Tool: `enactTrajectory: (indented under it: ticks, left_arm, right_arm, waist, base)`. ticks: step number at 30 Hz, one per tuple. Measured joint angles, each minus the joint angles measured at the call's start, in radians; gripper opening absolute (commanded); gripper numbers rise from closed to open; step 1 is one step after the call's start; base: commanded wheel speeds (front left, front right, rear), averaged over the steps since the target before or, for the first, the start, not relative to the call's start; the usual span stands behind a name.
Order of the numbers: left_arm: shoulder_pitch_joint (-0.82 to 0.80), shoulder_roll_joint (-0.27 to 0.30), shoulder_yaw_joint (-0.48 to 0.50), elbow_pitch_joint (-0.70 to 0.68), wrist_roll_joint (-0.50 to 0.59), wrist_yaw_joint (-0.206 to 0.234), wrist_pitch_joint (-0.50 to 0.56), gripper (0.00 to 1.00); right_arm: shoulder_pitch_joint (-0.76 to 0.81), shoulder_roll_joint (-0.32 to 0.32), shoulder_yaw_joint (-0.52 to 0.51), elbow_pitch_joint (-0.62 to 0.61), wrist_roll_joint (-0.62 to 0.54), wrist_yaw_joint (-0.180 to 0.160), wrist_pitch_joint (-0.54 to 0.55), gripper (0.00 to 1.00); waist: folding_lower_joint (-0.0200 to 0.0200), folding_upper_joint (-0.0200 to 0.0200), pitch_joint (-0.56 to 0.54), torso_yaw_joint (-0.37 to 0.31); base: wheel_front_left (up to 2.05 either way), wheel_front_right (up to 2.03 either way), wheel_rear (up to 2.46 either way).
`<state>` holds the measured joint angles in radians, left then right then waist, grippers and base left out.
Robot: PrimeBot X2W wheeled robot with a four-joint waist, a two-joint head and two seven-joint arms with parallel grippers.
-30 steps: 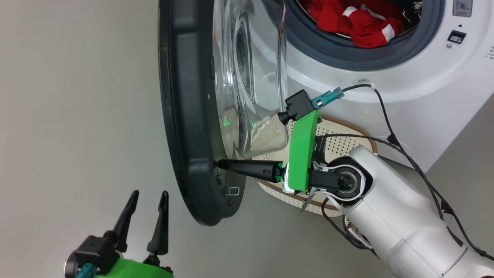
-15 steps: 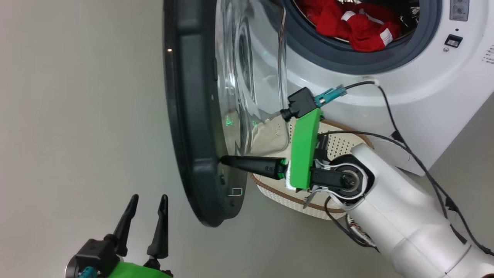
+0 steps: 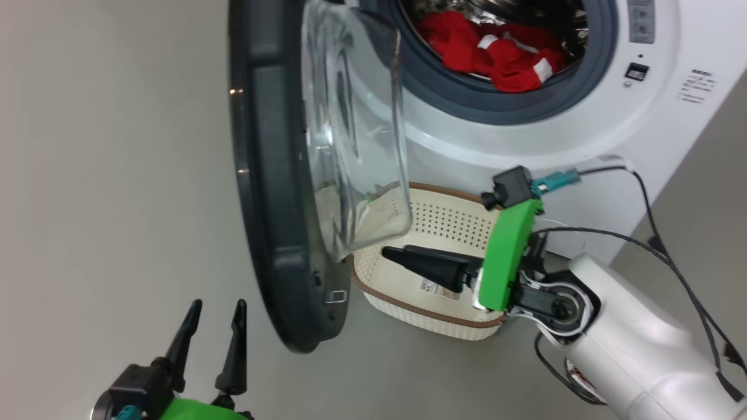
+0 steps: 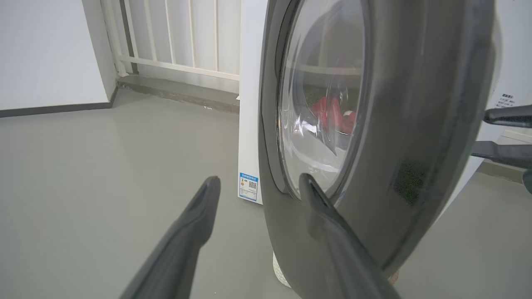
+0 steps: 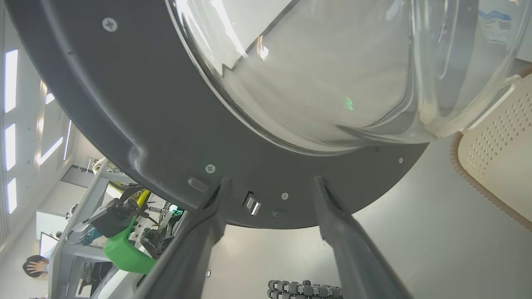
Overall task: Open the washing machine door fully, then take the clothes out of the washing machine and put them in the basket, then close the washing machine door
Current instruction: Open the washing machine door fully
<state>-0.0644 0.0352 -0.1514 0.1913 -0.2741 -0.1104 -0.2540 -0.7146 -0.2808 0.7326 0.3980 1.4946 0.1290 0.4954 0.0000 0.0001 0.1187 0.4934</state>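
R gripper (image 3: 400,255) spread, holding nothing, just off door (image 3: 262,175) rim, above basket (image 3: 449,219) on floor at washer (image 3: 583,134) front. L gripper (image 3: 217,306) spread, idle. Clothes (image 3: 496,55) in drum. Risk: door may swing back & block reach. Its glass overhangs basket, so 1 drop could miss.

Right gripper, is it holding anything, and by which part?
Nothing. The right gripper is open, its fingers spread apart and clear of the washing machine door.

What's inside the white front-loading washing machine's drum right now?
Heaped in the steel drum lie bright red clothes with white patches, behind the grey rubber ring. Anything beneath the heap is covered.
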Motion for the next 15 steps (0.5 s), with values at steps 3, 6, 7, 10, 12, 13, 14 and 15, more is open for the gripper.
enactTrajectory:
  ticks: [3, 6, 7, 10, 12, 13, 14, 15]
  left_arm:
    - [0.001, 0.000, 0.014, 0.002, 0.002, -0.001, 0.000, 1.00]
    - [0.005, 0.000, 0.024, 0.004, 0.004, -0.001, 0.000, 1.00]
    - [0.009, 0.000, 0.027, 0.004, 0.007, -0.001, 0.000, 1.00]
    - [0.020, 0.000, 0.037, 0.006, 0.008, -0.004, 0.000, 1.00]
    - [0.020, 0.000, 0.045, 0.006, 0.009, -0.008, 0.000, 1.00]
    - [0.020, 0.000, 0.048, 0.007, 0.009, -0.009, 0.000, 1.00]
    - [0.020, 0.000, 0.051, 0.007, 0.009, -0.009, 0.000, 1.00]
    - [0.020, 0.000, 0.053, 0.007, 0.011, -0.009, 0.000, 1.00]
  right_arm:
    - [0.025, -0.027, 0.006, 0.003, -0.018, 0.000, -0.049, 1.00]
    - [0.044, -0.057, 0.016, 0.011, -0.038, 0.000, -0.105, 1.00]
    - [0.049, -0.067, 0.019, 0.014, -0.048, 0.000, -0.125, 1.00]
    - [0.063, -0.100, 0.043, 0.027, -0.091, 0.000, -0.195, 1.00]
    - [0.063, -0.123, 0.068, 0.044, -0.134, 0.000, -0.250, 1.00]
    - [0.063, -0.130, 0.076, 0.053, -0.148, 0.000, -0.282, 1.00]
    - [0.063, -0.137, 0.086, 0.062, -0.157, 0.000, -0.312, 1.00]
    - [0.063, -0.141, 0.095, 0.069, -0.167, 0.000, -0.343, 1.00]
  waist:
    - [0.0000, 0.0000, -0.007, -0.020]
    - [0.0000, 0.0000, -0.012, -0.039]
    - [0.0000, 0.0000, -0.014, -0.044]
    - [0.0000, 0.0000, -0.018, -0.059]
    - [0.0000, 0.0000, -0.018, -0.068]
    - [0.0000, -0.0001, -0.019, -0.072]
    - [0.0000, 0.0000, -0.019, -0.076]
    - [0.0000, -0.0001, -0.020, -0.078]
  base:
    - [0.00, 0.00, 0.00]
    - [0.00, 0.00, 0.00]
    - [0.00, 0.00, 0.00]
    - [0.00, 0.00, 0.00]
    - [0.00, 0.00, 0.00]
    - [0.00, 0.00, 0.00]
    - [0.00, 0.00, 0.00]
    - [0.00, 0.00, 0.00]
